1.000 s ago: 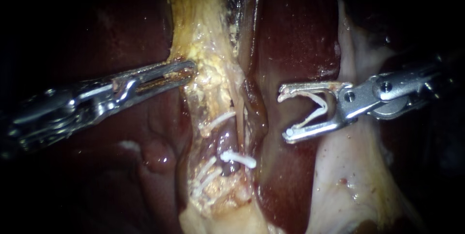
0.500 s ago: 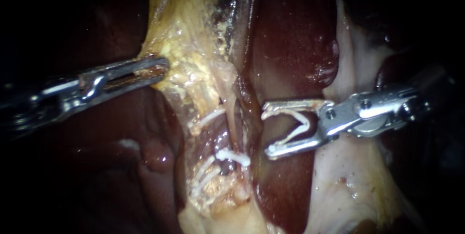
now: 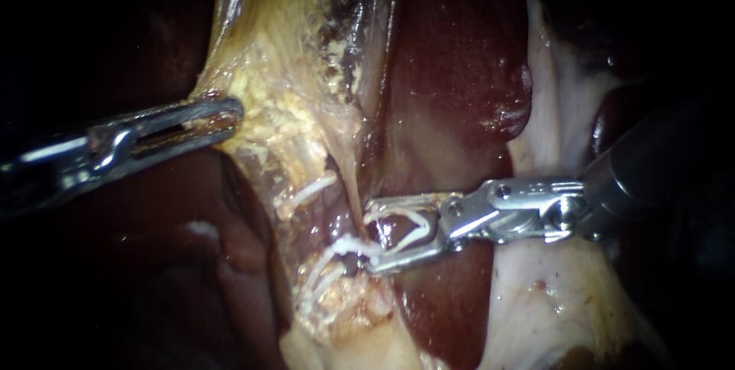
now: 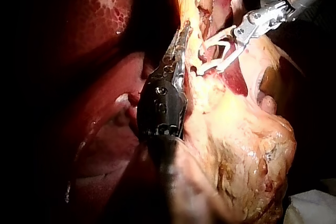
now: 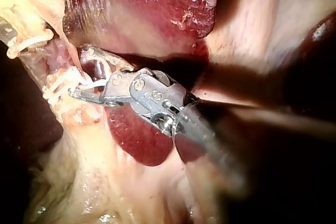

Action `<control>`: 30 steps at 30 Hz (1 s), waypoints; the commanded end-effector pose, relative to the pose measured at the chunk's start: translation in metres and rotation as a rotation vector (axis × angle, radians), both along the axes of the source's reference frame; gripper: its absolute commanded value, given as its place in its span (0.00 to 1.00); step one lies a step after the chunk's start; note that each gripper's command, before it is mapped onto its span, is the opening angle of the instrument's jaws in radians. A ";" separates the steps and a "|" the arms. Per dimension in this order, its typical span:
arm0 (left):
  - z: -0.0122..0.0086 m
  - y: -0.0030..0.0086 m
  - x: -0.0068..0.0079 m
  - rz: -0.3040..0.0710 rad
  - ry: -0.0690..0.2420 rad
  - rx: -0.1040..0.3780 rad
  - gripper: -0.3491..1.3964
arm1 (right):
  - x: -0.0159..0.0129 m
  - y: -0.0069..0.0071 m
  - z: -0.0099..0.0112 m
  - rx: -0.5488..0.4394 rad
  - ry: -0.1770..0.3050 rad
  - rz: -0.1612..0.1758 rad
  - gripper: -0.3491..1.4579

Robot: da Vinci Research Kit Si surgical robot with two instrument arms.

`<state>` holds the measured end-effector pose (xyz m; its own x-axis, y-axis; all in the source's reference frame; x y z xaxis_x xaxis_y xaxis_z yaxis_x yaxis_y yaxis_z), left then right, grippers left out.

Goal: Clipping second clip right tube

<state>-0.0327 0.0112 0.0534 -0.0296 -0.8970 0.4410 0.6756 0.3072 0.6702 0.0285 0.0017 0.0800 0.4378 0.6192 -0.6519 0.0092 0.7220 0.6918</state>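
Right tube [image 3: 354, 200] is meeting your right instrument's [image 3: 370, 237] spread jaws gripping 1 clip [image 3: 413, 218]; your left instrument [image 3: 233, 113] is clamping tissue [image 3: 268, 98].

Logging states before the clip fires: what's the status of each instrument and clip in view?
left instrument: shut on yellow tissue
yellow tissue: stretched taut toward the left instrument
right instrument: holds loaded clip, spread wide by the clipped tubes
loaded clip: open, not yet closed
upper clip: closed
middle clip: closed, next to the right instrument's tip
lower clips: closed
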 end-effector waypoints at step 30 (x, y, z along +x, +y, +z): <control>-0.0008 -0.0002 -0.0001 -0.009 0.001 0.003 0.00 | 0.0036 -0.0004 0.0008 0.214 0.016 0.021 0.00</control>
<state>-0.0328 0.0110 0.0526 -0.0370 -0.8982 0.4380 0.6786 0.2992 0.6708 0.0321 0.0013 0.0808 0.4140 0.7552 -0.5082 0.0072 0.5555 0.8315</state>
